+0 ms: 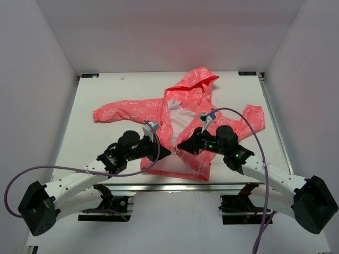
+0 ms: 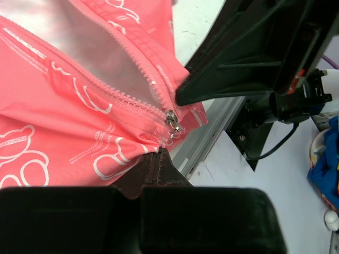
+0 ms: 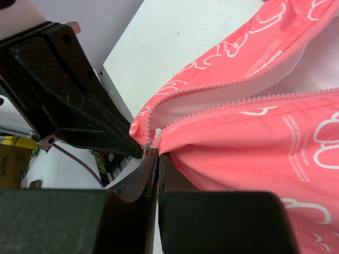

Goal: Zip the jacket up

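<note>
The small pink hooded jacket (image 1: 185, 114) with white drawings lies open in the middle of the white table (image 1: 106, 95). The left gripper (image 2: 154, 160) has its jaws shut tight on the bottom hem, just under the zip. The right gripper (image 3: 154, 154) has its jaws pressed together at the zip's low end, and I cannot tell if they pinch anything

Robot lab cell — white table (image 1: 116, 87) boxed by plain walls (image 1: 175, 32) (three sides); purple cable (image 1: 53, 168) trailing
</note>
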`<control>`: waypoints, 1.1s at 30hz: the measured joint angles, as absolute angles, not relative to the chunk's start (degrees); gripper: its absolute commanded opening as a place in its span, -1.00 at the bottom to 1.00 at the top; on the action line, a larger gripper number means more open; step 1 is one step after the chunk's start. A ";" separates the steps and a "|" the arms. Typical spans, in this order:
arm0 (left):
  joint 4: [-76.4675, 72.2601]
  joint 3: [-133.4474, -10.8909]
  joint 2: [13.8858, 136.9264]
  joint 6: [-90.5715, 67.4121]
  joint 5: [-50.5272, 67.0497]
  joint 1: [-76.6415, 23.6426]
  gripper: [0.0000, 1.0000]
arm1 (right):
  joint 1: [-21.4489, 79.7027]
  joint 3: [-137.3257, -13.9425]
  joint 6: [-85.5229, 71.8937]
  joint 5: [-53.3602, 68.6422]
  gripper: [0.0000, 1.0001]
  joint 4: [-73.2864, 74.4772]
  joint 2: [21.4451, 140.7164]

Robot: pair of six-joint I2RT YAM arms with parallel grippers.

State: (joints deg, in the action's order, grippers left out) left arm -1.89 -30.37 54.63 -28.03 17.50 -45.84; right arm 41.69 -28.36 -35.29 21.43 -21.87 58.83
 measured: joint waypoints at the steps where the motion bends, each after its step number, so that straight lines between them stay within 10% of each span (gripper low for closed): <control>1: -1.98 -30.37 54.76 -28.05 17.85 -45.91 -1.00 | 41.39 -28.42 -35.16 21.69 -1.00 -21.30 58.83; 17: 0.12 -31.05 57.54 -27.81 12.29 -52.53 -1.00 | 36.60 -30.22 -33.06 31.29 -1.00 -15.40 59.11; 25: 6.46 -32.05 56.07 -30.48 9.02 -53.28 0.95 | 34.63 -26.30 -35.48 34.41 -1.00 -24.12 60.55; 33: 6.50 -31.86 52.95 -33.76 7.16 -53.36 0.96 | 35.81 -23.53 -38.11 36.21 -1.00 -29.56 62.70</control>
